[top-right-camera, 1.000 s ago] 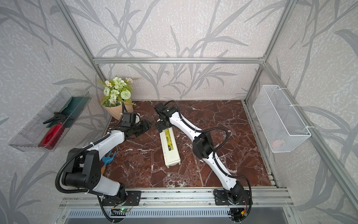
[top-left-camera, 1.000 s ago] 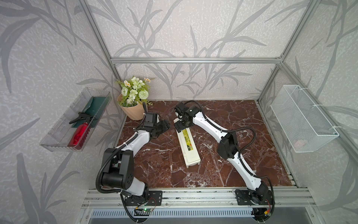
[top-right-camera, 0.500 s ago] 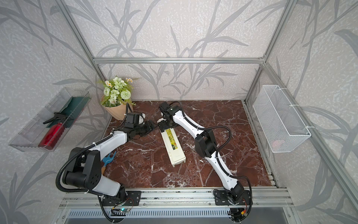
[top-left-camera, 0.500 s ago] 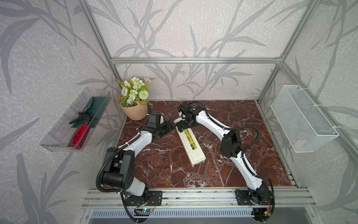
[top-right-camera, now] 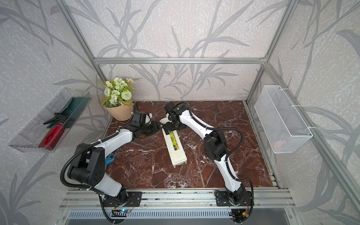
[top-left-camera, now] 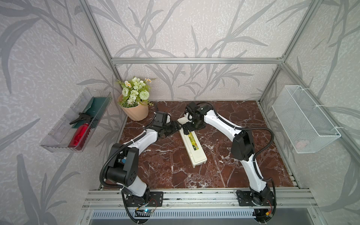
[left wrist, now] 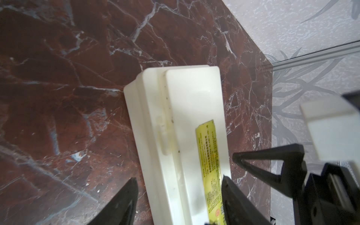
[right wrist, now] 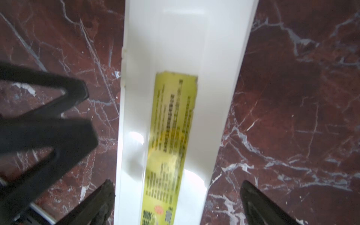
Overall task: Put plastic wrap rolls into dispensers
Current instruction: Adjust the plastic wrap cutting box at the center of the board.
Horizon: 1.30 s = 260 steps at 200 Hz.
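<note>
left gripper (left wrist: 179, 178) and right gripper (right wrist: 177, 181) both open, closed box (top-left-camera: 194, 148) between each one's jaws; likely bracing it for opening.

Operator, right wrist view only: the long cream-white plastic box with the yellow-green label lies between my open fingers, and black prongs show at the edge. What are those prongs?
Observer: The left gripper. In both top views it sits opposite your right gripper, at the back-wall end of the cream-white plastic box.
Operator: Clamped on it?
Observer: No. The left wrist view shows its fingers open astride the box, with a strip of red-brown marble tabletop between one finger and the box side.
Operator: And the lid?
Observer: In both top views the lid lies shut along its whole length.
</note>
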Each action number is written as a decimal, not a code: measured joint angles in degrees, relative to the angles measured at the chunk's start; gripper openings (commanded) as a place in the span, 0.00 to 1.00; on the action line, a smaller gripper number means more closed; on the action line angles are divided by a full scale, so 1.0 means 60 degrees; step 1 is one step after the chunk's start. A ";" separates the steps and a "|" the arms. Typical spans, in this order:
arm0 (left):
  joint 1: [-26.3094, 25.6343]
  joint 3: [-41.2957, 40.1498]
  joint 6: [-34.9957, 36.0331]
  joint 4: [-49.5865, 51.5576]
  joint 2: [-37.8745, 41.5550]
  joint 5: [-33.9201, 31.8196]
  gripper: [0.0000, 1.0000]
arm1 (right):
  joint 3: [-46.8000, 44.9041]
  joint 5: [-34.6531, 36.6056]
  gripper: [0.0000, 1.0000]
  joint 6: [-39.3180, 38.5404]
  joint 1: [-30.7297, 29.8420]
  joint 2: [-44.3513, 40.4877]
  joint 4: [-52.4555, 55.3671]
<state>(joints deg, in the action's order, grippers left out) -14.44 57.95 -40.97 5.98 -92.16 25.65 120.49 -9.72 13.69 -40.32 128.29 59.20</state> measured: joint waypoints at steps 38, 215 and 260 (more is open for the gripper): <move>-0.0029 0.0601 0.0004 0.0022 -0.0714 0.0000 0.66 | -0.1971 -0.0798 1.00 0.0044 0.0240 -0.0710 -0.1035; -0.0393 0.2375 0.1162 0.2830 -0.0882 -0.0550 0.56 | -0.9129 -0.2080 0.98 0.3177 -0.1432 -0.4754 -0.6320; -0.0415 0.2871 0.1228 0.3228 -0.1410 -0.0568 0.42 | -0.9457 -0.1985 0.97 0.3530 -0.0998 -0.5665 -0.6641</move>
<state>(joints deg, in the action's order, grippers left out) -16.93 75.18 -33.61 25.34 -100.62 22.24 63.75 -21.63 34.87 -46.30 94.30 19.35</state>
